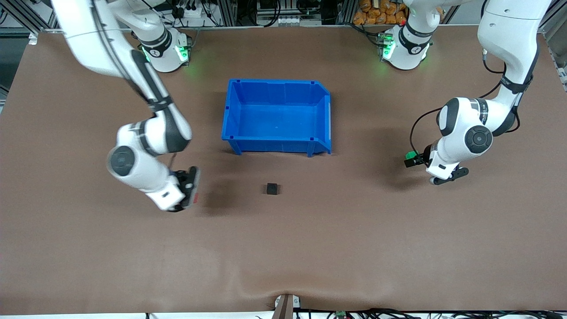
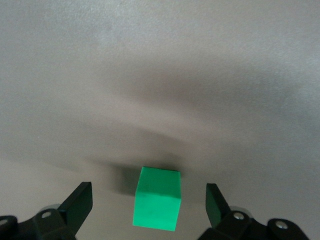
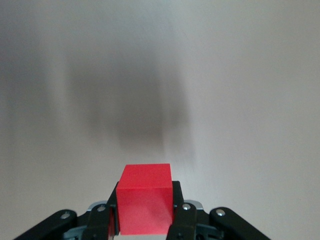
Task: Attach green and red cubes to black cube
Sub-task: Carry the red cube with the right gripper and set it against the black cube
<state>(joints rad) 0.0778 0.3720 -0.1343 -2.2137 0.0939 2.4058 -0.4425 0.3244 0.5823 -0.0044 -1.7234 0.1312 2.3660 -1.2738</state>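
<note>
The black cube (image 1: 272,188) sits alone on the brown table, nearer to the front camera than the blue bin. My right gripper (image 1: 193,191) hangs over the table toward the right arm's end from the black cube. It is shut on the red cube (image 3: 145,200), of which only a red sliver (image 1: 195,200) shows in the front view. The green cube (image 2: 156,198) rests on the table toward the left arm's end (image 1: 412,155). My left gripper (image 2: 148,196) is low around it, open, with a gap between each finger and the cube.
An empty blue bin (image 1: 277,84) stands mid-table between the two arm bases. Both arm bases (image 1: 166,53) (image 1: 405,48) sit at the table's edge farthest from the front camera. Brown tabletop lies around the black cube.
</note>
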